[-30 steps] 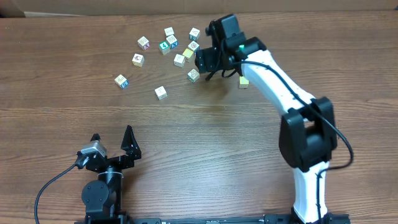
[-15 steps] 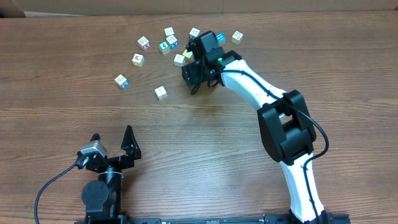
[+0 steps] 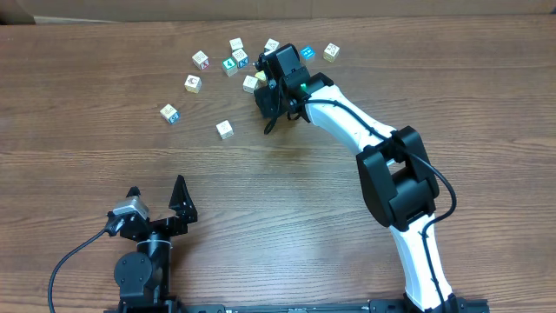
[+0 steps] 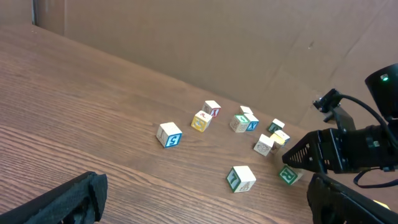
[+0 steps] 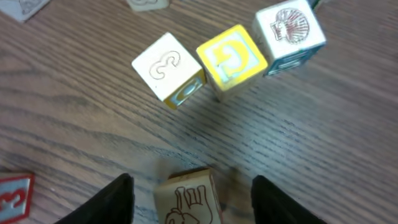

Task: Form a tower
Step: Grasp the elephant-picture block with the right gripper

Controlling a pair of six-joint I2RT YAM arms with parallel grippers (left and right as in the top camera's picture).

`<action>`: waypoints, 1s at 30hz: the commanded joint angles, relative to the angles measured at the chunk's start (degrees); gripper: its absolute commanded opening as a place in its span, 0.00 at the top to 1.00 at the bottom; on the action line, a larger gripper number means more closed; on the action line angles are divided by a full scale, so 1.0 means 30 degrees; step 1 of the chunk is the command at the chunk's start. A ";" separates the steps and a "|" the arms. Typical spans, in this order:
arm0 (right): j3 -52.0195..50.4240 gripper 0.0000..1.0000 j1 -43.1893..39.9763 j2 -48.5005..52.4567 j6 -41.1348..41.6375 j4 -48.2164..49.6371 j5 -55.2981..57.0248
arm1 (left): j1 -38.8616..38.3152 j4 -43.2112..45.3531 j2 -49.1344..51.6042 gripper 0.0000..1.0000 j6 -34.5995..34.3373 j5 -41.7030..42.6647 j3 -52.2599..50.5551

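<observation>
The tower is out of view; only loose cubes show. In the right wrist view a tan cube with a hand drawing (image 5: pixel 186 200) lies on the wood between my right gripper's (image 5: pixel 193 180) fingers, with a gap on each side, so the gripper is open. Overhead, the right gripper (image 3: pixel 268 103) hangs at the lower right of the cube cluster and hides that cube. A pale "3" cube (image 5: pixel 168 68), a yellow cube (image 5: pixel 231 59) and a shell cube (image 5: pixel 289 31) lie just beyond it. My left gripper (image 3: pixel 157 198) rests open at the near left, nothing between its fingers (image 4: pixel 62 202).
Several loose cubes are scattered at the far middle, among them ones at the left (image 3: pixel 169 113), centre (image 3: pixel 225 129) and right (image 3: pixel 331 51). From the left wrist, a green "7" cube (image 4: pixel 240 178) and another green cube (image 4: pixel 289 175) lie near the right arm (image 4: pixel 348 146). A cardboard wall (image 4: pixel 186 37) backs the table.
The right arm has swung left over the cube cluster and come down around the hand-drawing cube, its jaws narrowing. The left arm has not moved.
</observation>
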 commanded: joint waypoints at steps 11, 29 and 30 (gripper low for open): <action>0.0007 0.55 -0.0102 0.0539 -0.0080 -0.0313 -0.0962 | -0.0058 0.0036 -0.0160 0.00 -0.0117 0.0095 -0.0066; 0.0007 0.68 -0.0102 0.0546 0.0080 -0.0969 -0.0109 | -0.0058 0.0036 -0.0160 0.00 -0.0117 0.0095 -0.0066; 0.0007 0.69 -0.0102 0.0539 0.0124 -0.0976 -0.0109 | -0.0058 0.0036 -0.0160 0.00 -0.0117 0.0095 -0.0066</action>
